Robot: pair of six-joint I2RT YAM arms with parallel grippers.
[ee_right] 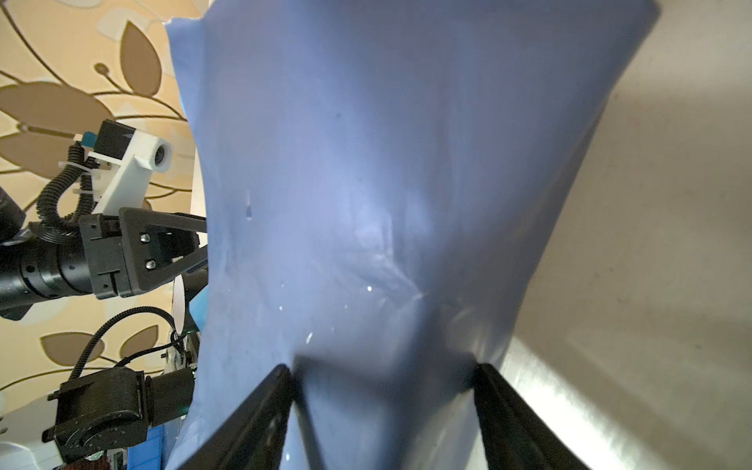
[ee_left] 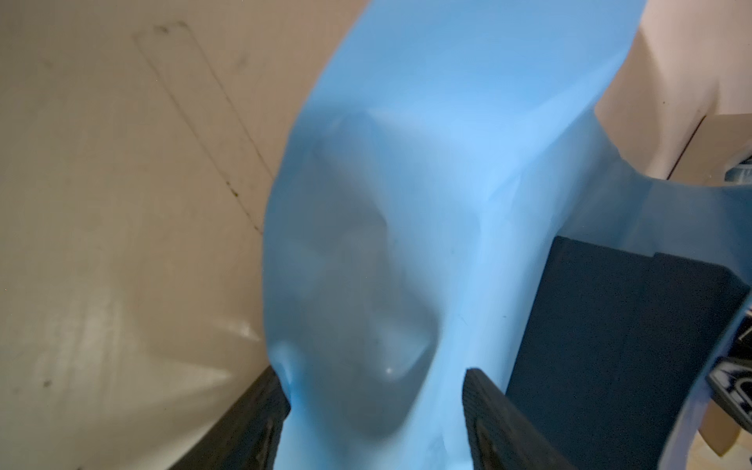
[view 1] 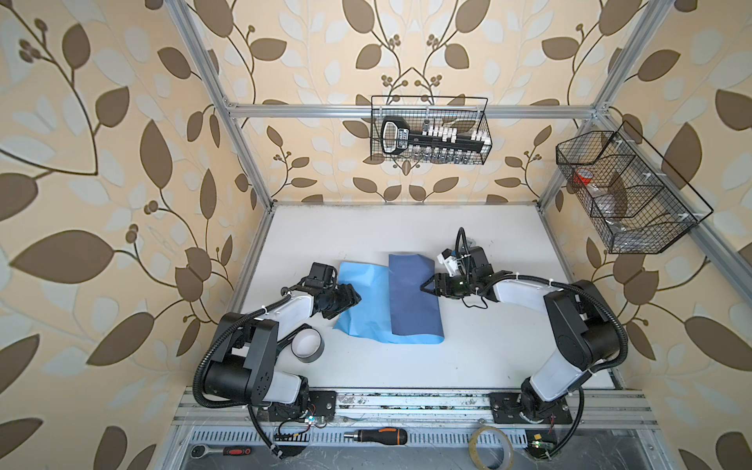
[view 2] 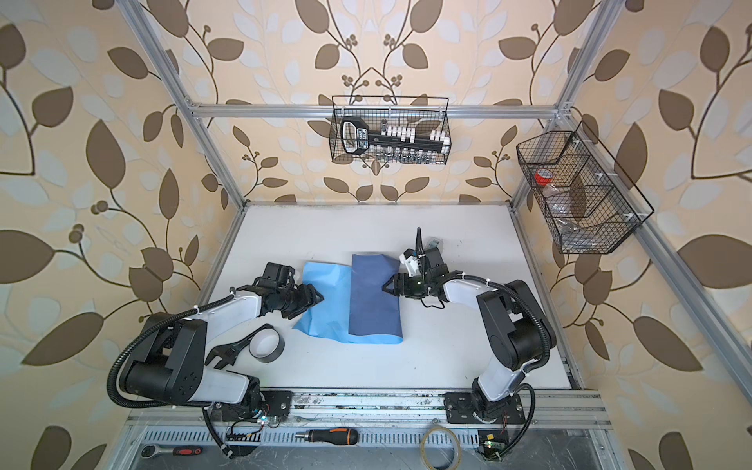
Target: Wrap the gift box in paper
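- Left gripper (view 1: 355, 296) sat at the paper's (view 1: 366, 303) left edge, jaws apart, the light-blue sheet bulging between them.
- Right gripper (view 1: 424, 287) stood at the dusky flap's right edge, jaws likewise apart, paper between.
- Gift box (ee_left: 610, 346): a dark block just beside a left finger in the left wrist view; hidden in both top views.
- Tape roll (view 1: 307, 346) and wrench (view 2: 228, 354) lay near the sheet's near-left corner, by the left arm.
- Open table (view 1: 488, 346) stretched beyond and right of the paper.
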